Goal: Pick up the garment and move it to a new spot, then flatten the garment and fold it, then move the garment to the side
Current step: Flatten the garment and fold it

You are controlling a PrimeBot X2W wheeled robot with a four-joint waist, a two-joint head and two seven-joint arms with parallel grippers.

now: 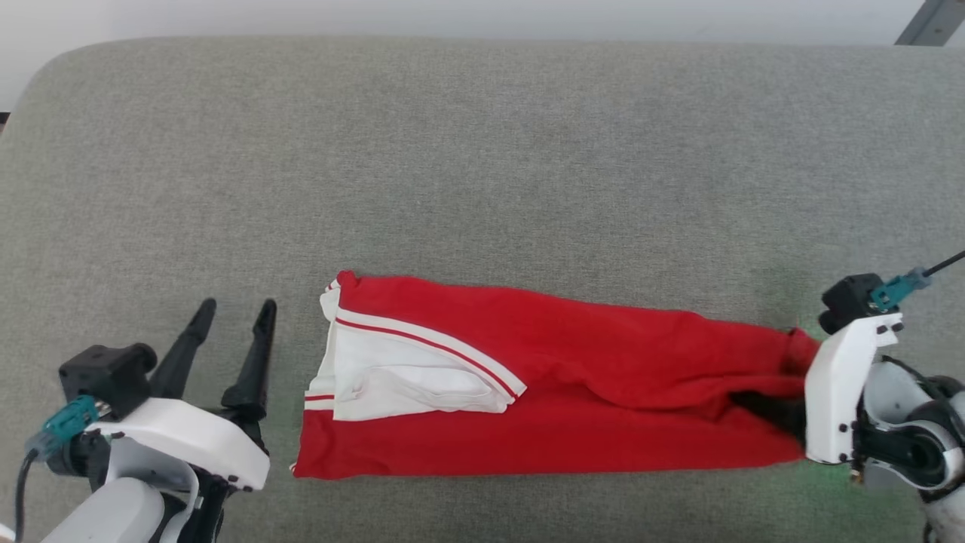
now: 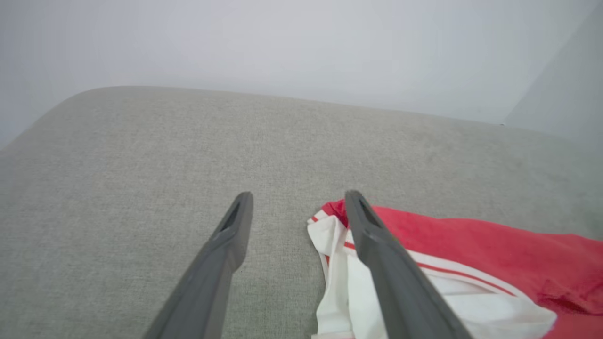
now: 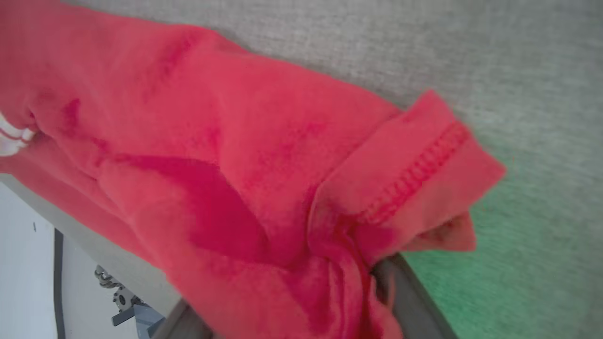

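Garment (image 1: pixel 603 362) lies on the grey bench (image 1: pixel 482 151) folded lengthways into a strip, hem end between the right gripper's (image 1: pixel 776 415) still-open fingers as they start to close, left gripper's (image 1: pixel 235 309) fingers wide and empty beside the collar end, so I judge cross-folds and the move aside remain

There is one red shirt (image 1: pixel 588 377) on one grey cushion (image 1: pixel 482 151). The shirt shows one white sleeve (image 1: pixel 399 377). There are two grippers: the left gripper (image 1: pixel 235 308) just beside the shirt's sleeve end, and the right gripper (image 1: pixel 769 413) at the shirt's other end. Each has two dark fingers (image 1: pixel 252 362), so four in all.
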